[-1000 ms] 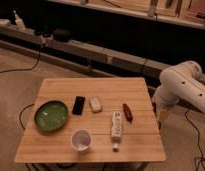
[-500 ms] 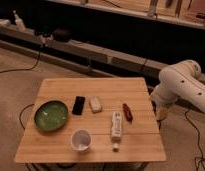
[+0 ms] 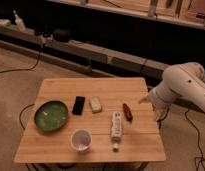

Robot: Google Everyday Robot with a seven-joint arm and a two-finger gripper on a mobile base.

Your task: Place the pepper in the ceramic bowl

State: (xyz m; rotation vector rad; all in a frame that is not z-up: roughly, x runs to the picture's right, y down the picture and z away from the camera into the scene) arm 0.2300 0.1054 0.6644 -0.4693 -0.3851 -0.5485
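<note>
The small dark red pepper (image 3: 127,111) lies on the wooden table (image 3: 61,90), right of middle, beside a white bottle (image 3: 116,125). The dark green ceramic bowl (image 3: 51,116) sits at the table's left side, with nothing large in it. My white arm (image 3: 183,86) reaches in from the right. The gripper (image 3: 159,111) hangs at the table's right edge, a short way right of the pepper and not touching it.
A black phone (image 3: 78,105) and a small white block (image 3: 96,104) lie between the bowl and the pepper. A small white cup (image 3: 81,140) stands near the front edge. A low dark shelf with cables runs behind the table.
The arm has shifted slightly left toward the table. The objects on the table have not moved.
</note>
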